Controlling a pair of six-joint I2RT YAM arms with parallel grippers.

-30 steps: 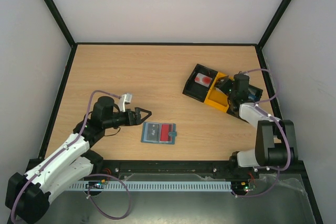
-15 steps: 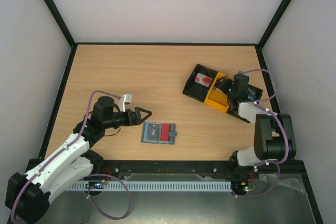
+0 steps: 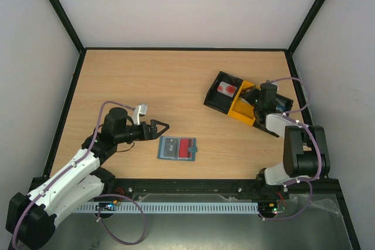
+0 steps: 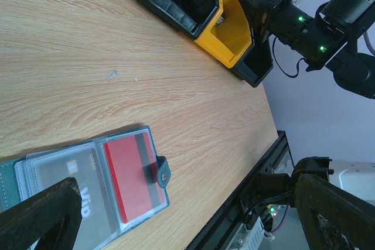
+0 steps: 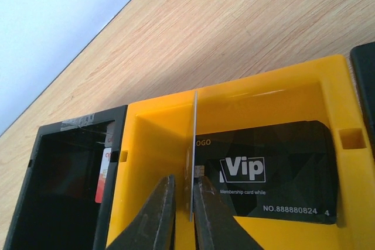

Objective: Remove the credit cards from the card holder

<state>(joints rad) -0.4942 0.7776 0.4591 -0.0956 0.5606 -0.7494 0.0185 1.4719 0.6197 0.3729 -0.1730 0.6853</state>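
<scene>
The grey-blue card holder [image 3: 177, 149] lies open on the table, also in the left wrist view [image 4: 88, 185]. It holds a red card [image 4: 132, 174] and a grey card [image 4: 70, 174] in clear pockets, with the tab [image 4: 161, 171] at its right edge. My left gripper [image 3: 159, 130] is open and empty, just left of and above the holder [image 4: 187, 203]. My right gripper [image 3: 258, 100] hangs over the tray's yellow compartment [image 5: 234, 80], opening to let go of a thin card [image 5: 193, 144] standing edge-on and upright.
The black-and-yellow three-compartment tray [image 3: 240, 100] stands at the right. A black VIP card [image 5: 275, 174] lies flat in the yellow compartment. A red-and-white card [image 3: 225, 89] lies in the left black compartment. The black frame rail runs along the near edge.
The right arm's wrist has shifted slightly over the tray. The left arm and the card holder have not moved.
</scene>
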